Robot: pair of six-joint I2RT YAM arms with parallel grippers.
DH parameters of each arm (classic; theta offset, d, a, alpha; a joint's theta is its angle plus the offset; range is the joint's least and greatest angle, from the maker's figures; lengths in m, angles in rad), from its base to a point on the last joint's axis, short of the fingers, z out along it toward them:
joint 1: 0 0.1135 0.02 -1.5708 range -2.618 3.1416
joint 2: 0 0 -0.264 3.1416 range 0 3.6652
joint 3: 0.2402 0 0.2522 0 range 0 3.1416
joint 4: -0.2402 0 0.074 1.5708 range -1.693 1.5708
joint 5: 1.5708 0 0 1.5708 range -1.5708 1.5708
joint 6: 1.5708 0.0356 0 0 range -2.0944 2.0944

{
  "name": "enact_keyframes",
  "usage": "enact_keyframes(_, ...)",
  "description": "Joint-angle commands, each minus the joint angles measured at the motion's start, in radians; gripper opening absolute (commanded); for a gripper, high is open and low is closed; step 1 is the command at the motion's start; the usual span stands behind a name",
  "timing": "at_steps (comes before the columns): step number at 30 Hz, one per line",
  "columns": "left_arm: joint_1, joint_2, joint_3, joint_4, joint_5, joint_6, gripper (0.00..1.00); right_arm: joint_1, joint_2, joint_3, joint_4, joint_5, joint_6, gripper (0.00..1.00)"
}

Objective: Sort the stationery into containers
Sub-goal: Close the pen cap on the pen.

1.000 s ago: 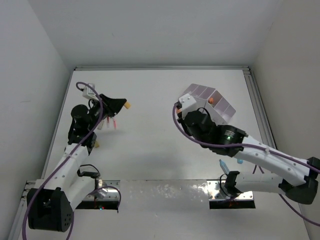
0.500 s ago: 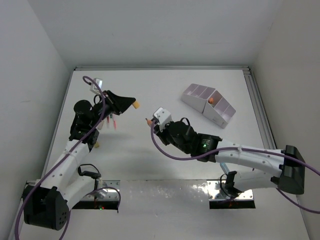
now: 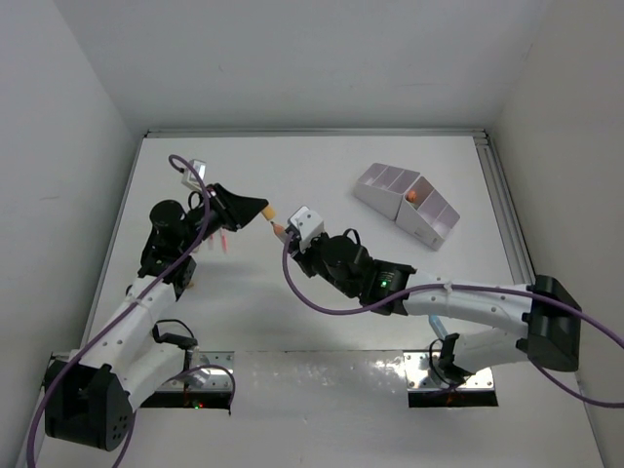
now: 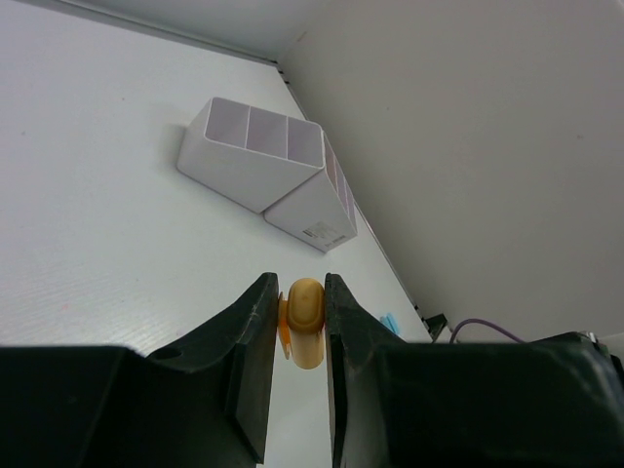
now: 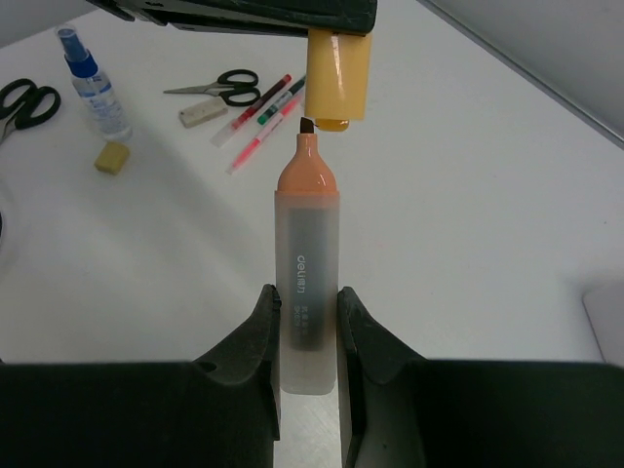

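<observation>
My left gripper (image 4: 298,286) is shut on a yellow-orange highlighter cap (image 4: 307,317), held above the table at centre left (image 3: 263,208). My right gripper (image 5: 307,297) is shut on the frosted barrel of an orange highlighter (image 5: 307,263), and it sits just right of the left gripper (image 3: 291,237). The pen's dark tip points at the cap (image 5: 338,83) and almost touches its open end. The white organiser (image 3: 405,203) with lilac-lined compartments stands at the back right, with a small orange item (image 3: 413,195) in one slot.
On the table at the left lie black-handled scissors (image 5: 219,86), red pens (image 5: 263,117), a white eraser (image 5: 202,112), a tan eraser (image 5: 112,156) and a blue-capped spray bottle (image 5: 93,83). A blue item (image 4: 390,322) lies near the front right.
My right arm has swung left from the organiser, carrying the highlighter up to the left gripper. The left gripper has shifted slightly right with the cap.
</observation>
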Motion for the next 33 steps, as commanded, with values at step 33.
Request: enact_keyframes(33,-0.015,-0.023,-0.021,0.050,-0.001,0.003,0.00,0.001,0.098,0.068,0.126,0.082,-0.035,0.00)
